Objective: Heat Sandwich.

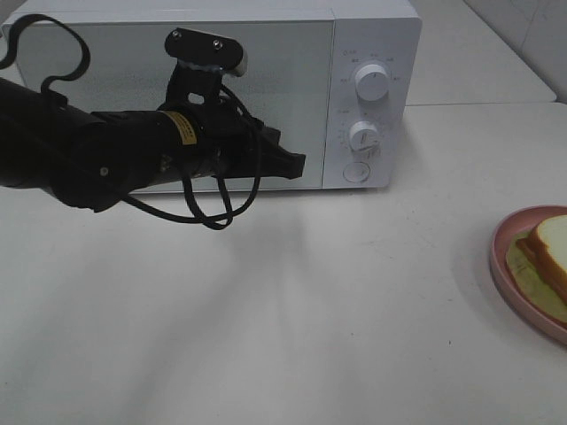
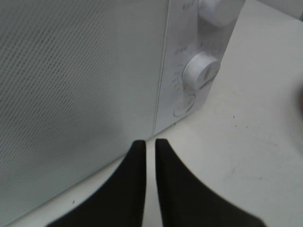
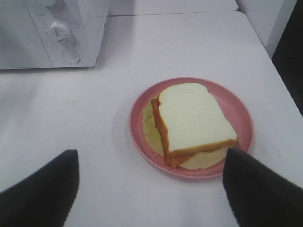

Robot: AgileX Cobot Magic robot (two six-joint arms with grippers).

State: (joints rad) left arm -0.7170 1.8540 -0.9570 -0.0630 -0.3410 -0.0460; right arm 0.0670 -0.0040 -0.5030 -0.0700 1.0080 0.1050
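Observation:
The sandwich (image 3: 194, 118), white bread over an orange-red filling and a pale yellow-green layer, lies on a round pink plate (image 3: 239, 106). In the high view the sandwich (image 1: 554, 252) and plate (image 1: 500, 257) sit at the picture's right edge, partly cut off. My right gripper (image 3: 151, 189) is open wide, its black fingers on either side just short of the plate, holding nothing. My left gripper (image 1: 297, 164) hovers before the white microwave (image 1: 372, 35), near the closed door's right edge. Its fingers (image 2: 137, 161) are almost together, a thin slit between them, empty.
The microwave's panel has two knobs (image 1: 372, 81) (image 1: 363, 135) and a round button (image 1: 356, 172) below them. The left arm's cable loops (image 1: 217, 208) hang in front of the door. White table (image 1: 310, 310) spreads between the microwave and the plate.

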